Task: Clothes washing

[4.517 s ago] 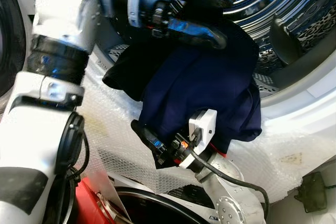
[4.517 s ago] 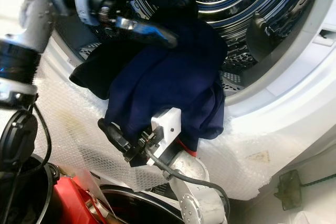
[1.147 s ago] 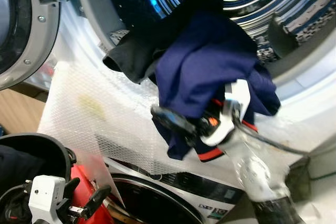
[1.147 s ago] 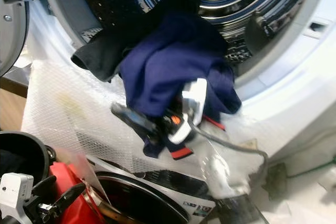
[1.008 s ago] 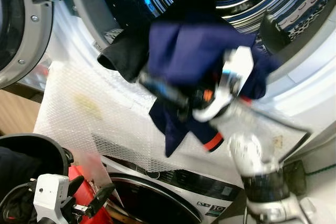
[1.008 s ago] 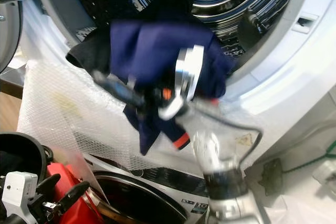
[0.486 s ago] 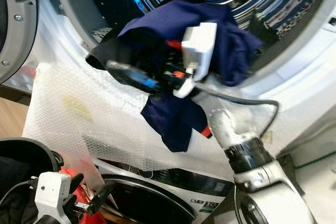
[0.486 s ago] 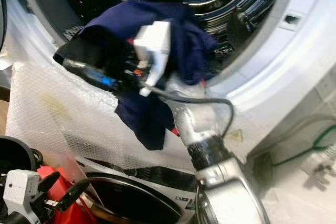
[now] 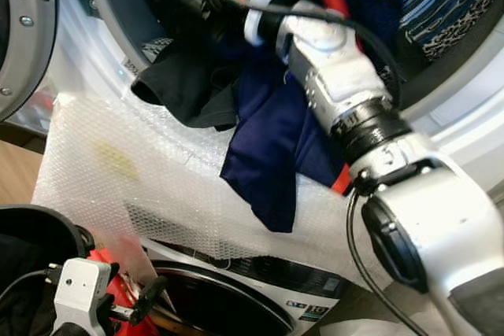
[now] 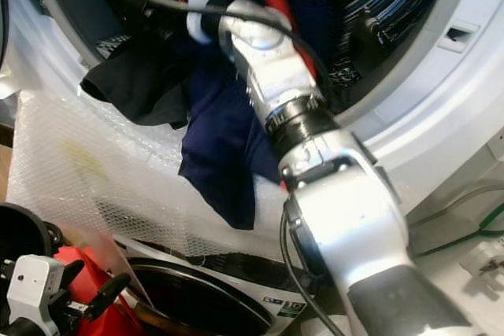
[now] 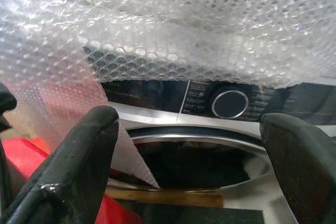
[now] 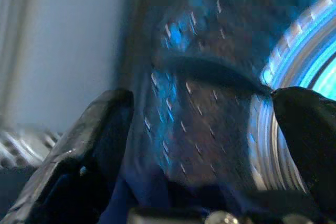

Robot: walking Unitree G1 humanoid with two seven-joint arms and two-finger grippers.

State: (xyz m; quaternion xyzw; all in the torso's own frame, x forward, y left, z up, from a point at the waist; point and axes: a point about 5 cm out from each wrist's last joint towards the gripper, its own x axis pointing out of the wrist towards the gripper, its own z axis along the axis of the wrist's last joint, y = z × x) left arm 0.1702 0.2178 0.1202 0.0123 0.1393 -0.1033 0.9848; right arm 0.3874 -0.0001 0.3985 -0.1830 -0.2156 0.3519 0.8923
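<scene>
Over bubble wrap [image 9: 118, 171] droops a navy garment [image 9: 268, 155] (red-trimmed, crumpled).

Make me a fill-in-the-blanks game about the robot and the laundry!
1. The right arm reaches into the washer's ____.
2. The navy cloth hangs out over the ____ wrap.
3. Beside it lies a ____ cloth.
4. The left gripper is ____.

Missing words: drum; bubble; black; open
</scene>
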